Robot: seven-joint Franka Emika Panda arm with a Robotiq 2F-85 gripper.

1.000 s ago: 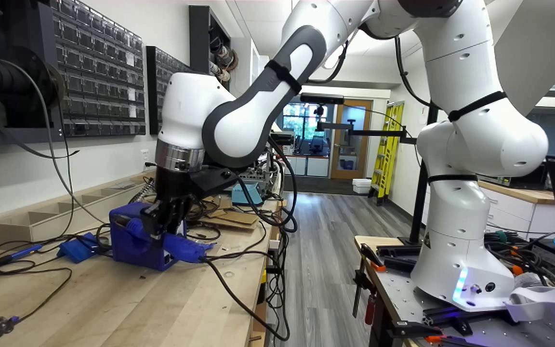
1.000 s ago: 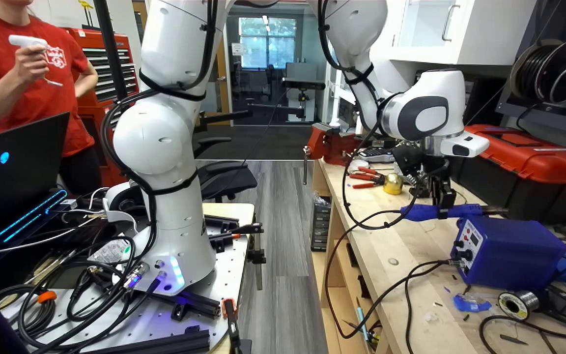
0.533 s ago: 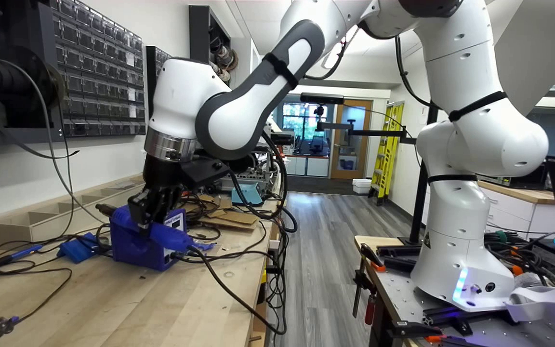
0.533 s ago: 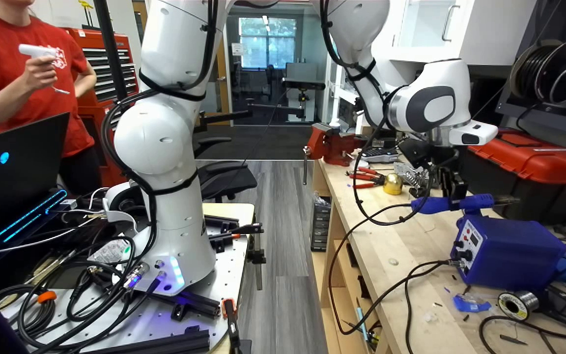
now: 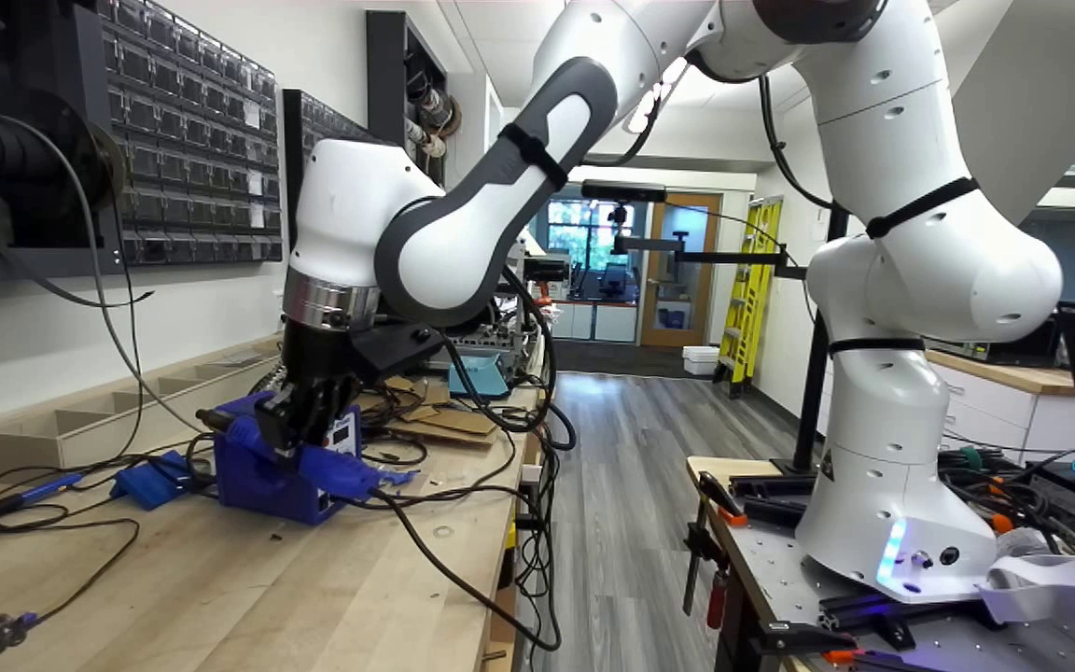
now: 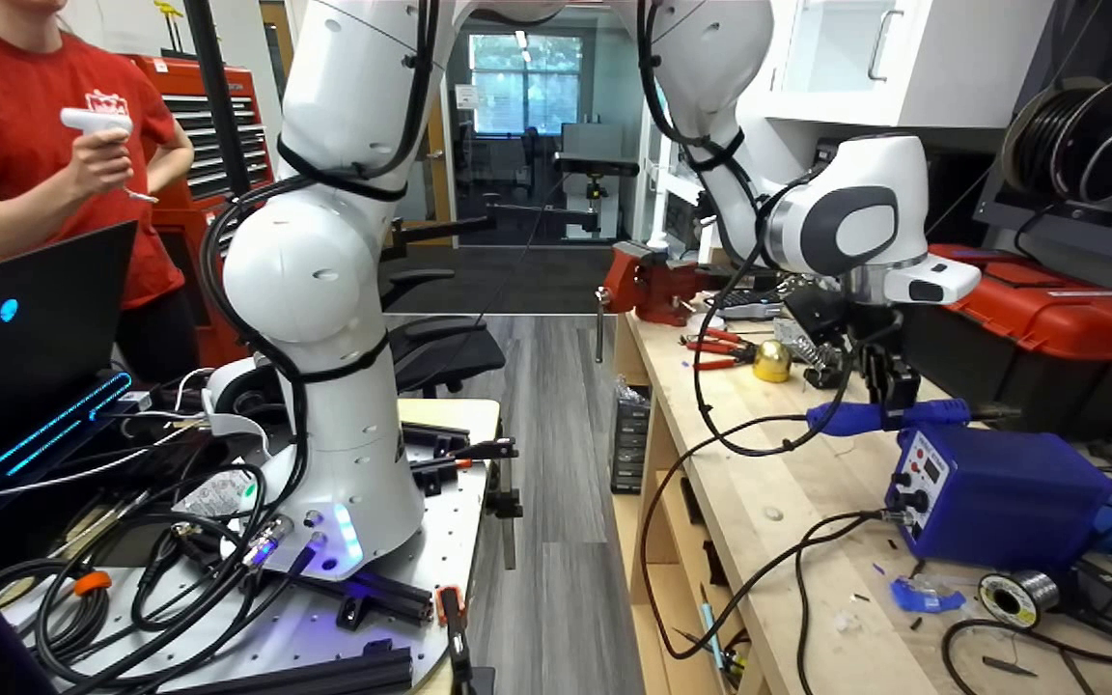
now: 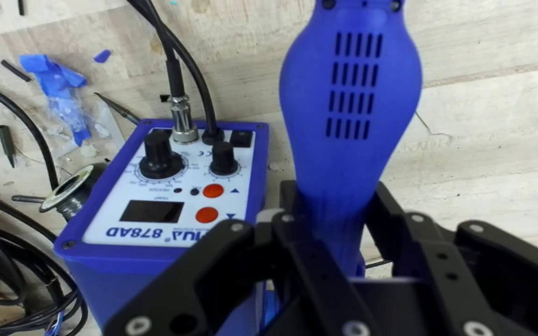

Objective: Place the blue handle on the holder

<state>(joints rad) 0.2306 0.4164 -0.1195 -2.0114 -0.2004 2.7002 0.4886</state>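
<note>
The blue handle (image 7: 350, 93) is a thick blue tool grip with vent slots, a dark nozzle and a black cord. My gripper (image 7: 336, 198) is shut on its narrower part in the wrist view. The holder, a blue box unit (image 7: 161, 261) with a white knob panel, stands beside the handle. In both exterior views the gripper (image 5: 287, 453) (image 6: 892, 410) points down on the handle (image 5: 342, 473) (image 6: 846, 418), which lies nearly level along the box's side (image 5: 258, 481) (image 6: 1010, 497). Contact between handle and box cannot be told.
The handle's cord (image 6: 710, 439) loops over the bench edge. A solder spool (image 6: 1019, 594) and cables lie near the box. A red-lidded toolbox (image 6: 1077, 328), a brass dome (image 6: 771, 362) and pliers stand farther back. A blue pen-like iron (image 5: 48, 490) lies beyond the box.
The gripper and handle first rose and moved toward the wall side, then came down beside the box's upper edge. The handle stayed in the gripper throughout.
</note>
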